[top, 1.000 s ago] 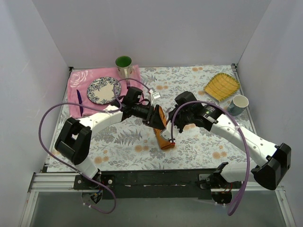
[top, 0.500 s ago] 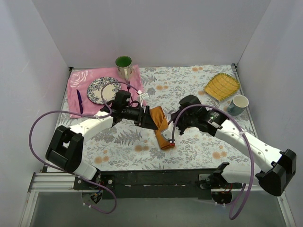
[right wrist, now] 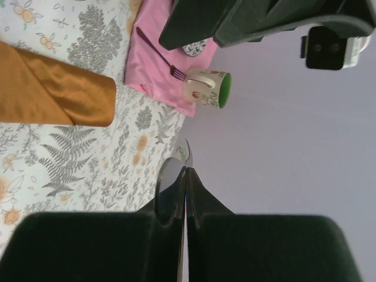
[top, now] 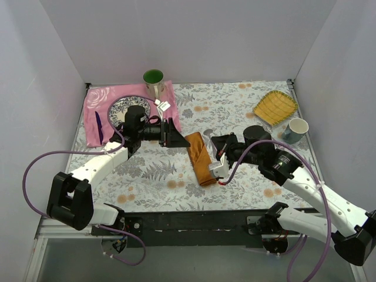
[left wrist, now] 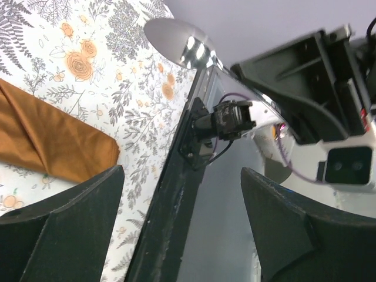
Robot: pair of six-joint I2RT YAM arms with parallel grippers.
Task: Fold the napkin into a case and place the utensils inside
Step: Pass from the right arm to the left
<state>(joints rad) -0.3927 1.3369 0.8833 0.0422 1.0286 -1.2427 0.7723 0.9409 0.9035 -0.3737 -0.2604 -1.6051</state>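
The folding part looks finished to me: the napkin [top: 200,157] lies as a narrow flat case near the middle of the table [top: 235,100], a little toward the near edge, its length running from far to near. So I judge the step in hand to be loading the utensils.

My right gripper [top: 221,169] is pinched closed on the silver spoon [left wrist: 176,38], hovering just beside the case's far end on its right. My left gripper [top: 175,134] stands wide apart with nothing between its fingers, off the case's far end toward the pink cloth [top: 94,100].

Next, as I read it, the spoon has to be lined up with the case's length and slid in at an open end. Which end is open I cannot tell, and the satin may slide, so my free left gripper could pin the cloth or lift a flap.

The count:
- one napkin case and one spoon
- one purple fork [top: 98,126] on the pink cloth, at the far-left corner
- one patterned plate [top: 117,110] there, partly behind my arm
- two cups – a green-lined mug [top: 154,81] at the far edge, a white cup [top: 296,129] by the right edge
- one yellow dish [top: 275,107] just beside that cup
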